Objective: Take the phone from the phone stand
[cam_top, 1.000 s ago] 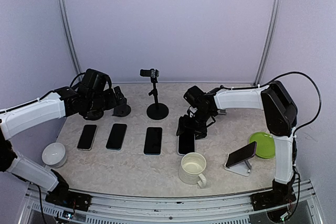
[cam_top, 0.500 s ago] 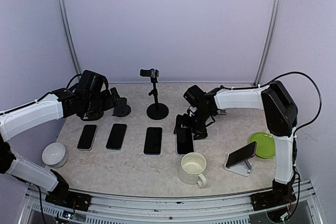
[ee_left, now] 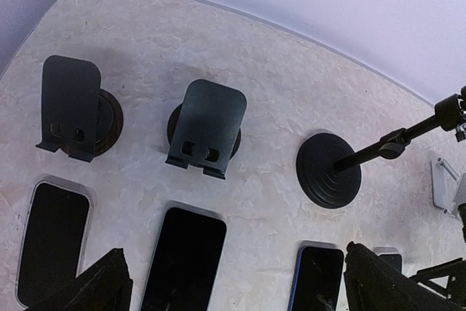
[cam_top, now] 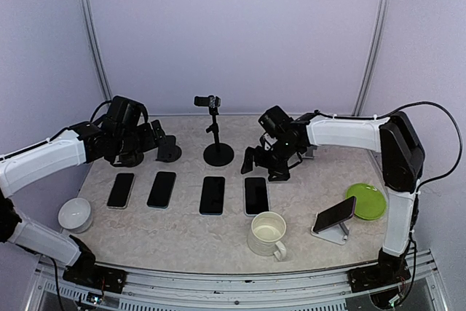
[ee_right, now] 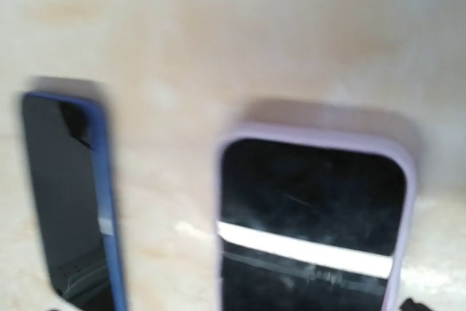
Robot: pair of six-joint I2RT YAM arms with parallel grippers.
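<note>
While both arms reached out over the pale stone-patterned table [cam_top: 182, 242] in the overhead view, the left gripper [cam_top: 159, 138] hung with its jaws spread and empty beside a black stand [cam_top: 169, 153] at the far left. The right gripper [cam_top: 263, 167] hovered near the far end of the lilac-cased phone [cam_top: 256, 195], its jaws parted and grasping nothing. That phone lay flat and screen up on the table, off any stand, at the right end of a row of four handsets. Further right, the propped phone [cam_top: 334, 214] leaned on a white stand [cam_top: 331, 236], between a cream mug [cam_top: 268, 234] and a green plate [cam_top: 366, 201]. A white bowl [cam_top: 75, 215] sat at the near left, and a tripod mount [cam_top: 216, 152] stood behind the middle of the row. From the left wrist, that gripper's fingers [ee_left: 102, 285] showed at the two lower corners, wide apart with nothing between them. Beyond them the black stand [ee_left: 206, 127] and a second black stand [ee_left: 73, 107] stood empty side by side, each behind a phone lying flat. The tripod mount's round base [ee_left: 329, 169] stood to their right. From the right wrist, badly blurred, the lilac-cased phone [ee_right: 313, 223] filled the lower right, lying free on the table. A blue-cased phone [ee_right: 69, 194] lay flat beside it, apart from it, on the left.
</note>
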